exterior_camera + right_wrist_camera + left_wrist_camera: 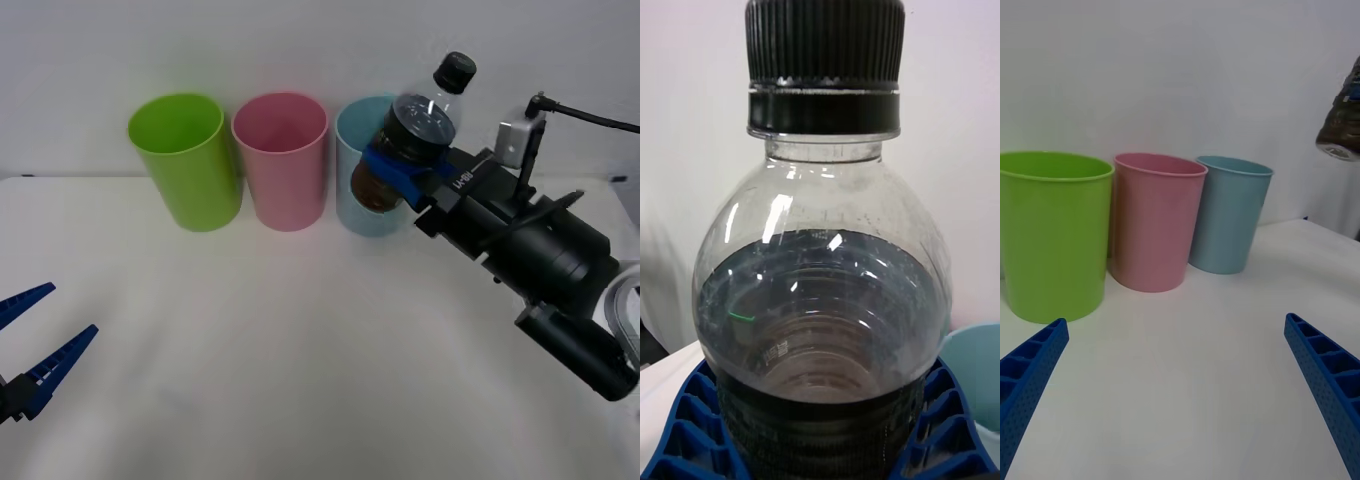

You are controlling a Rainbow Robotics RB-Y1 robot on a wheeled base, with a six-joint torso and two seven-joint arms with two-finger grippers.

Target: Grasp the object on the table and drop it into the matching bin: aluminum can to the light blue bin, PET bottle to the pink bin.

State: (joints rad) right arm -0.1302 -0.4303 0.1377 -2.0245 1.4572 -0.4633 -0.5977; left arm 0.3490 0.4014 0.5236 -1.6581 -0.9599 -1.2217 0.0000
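1. PET bottle (425, 130): small, clear, dark contents, black cap. It was held off the table (300, 350), its long axis tilted, with the cap pointing up and away from the right gripper's wrist. In the front view its lower body overlapped the light blue bin.
2. Right gripper (400, 172): blue ribbed fingers (685, 427) clamped on the bottle's lower body, one on each side. The cap and shoulder stood clear above them.
3. Light blue bin (362, 170): upright, directly behind and below the right gripper in the front view. Its rim showed just beside the held bottle in the right wrist view.
4. Pink bin (281, 160): upright, the next bin beyond the light blue one on the right gripper's left.
5. Lime green bin (184, 160): upright, the farthest of the three from the right gripper.
6. Left gripper (35, 345): fingers spread apart, holding nothing, high over the near table, well apart from the bins and the right gripper.
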